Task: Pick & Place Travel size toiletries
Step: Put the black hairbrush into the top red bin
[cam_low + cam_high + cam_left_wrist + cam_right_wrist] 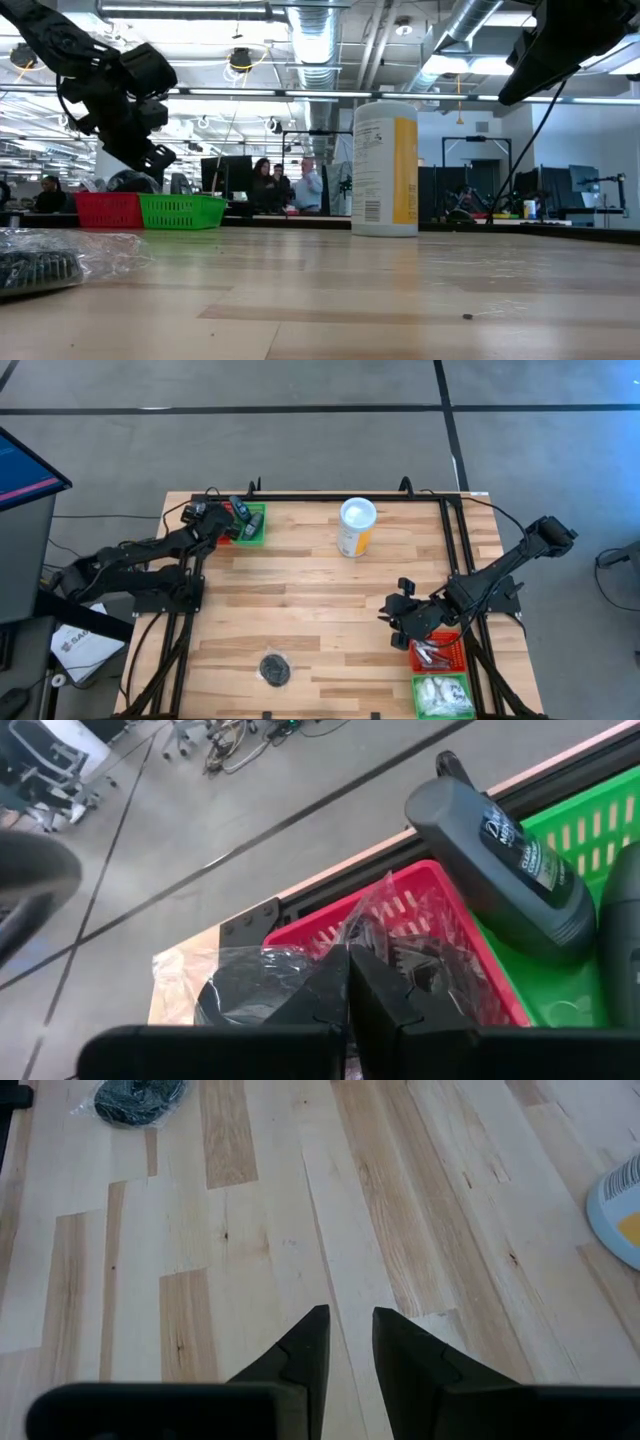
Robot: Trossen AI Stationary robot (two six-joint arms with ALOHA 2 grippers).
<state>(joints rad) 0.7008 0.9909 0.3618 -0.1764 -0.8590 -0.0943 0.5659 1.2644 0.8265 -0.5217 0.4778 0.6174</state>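
Observation:
My left gripper (345, 995) is at the table's far left corner, over a red basket (430, 910), shut on a wrapped dark puck (240, 990). Beside it, dark bottles (510, 850) lie in a green basket (600, 820). Another dark puck in clear wrap (275, 670) lies flat on the table near the near edge, also seen in the right wrist view (140, 1098). My right gripper (348, 1340) is open and touches nothing. It hovers over bare wood by the right-hand red basket of silvery tubes (440, 652) and green basket of white packets (443, 695). My left gripper pinches the crinkled clear wrap (385, 925) of the dark puck between its two shut fingers. The puck sits to one side of the fingers, over the red basket's rim. Whether it rests on the basket or hangs free does not show.
The tall white canister with a yellow label panel and a white lid (357, 527) stands upright at the middle of the far side. Black frame rails run along the table's far and right edges. Bare wood lies between the canister and the near puck. People sit far off in the room behind.

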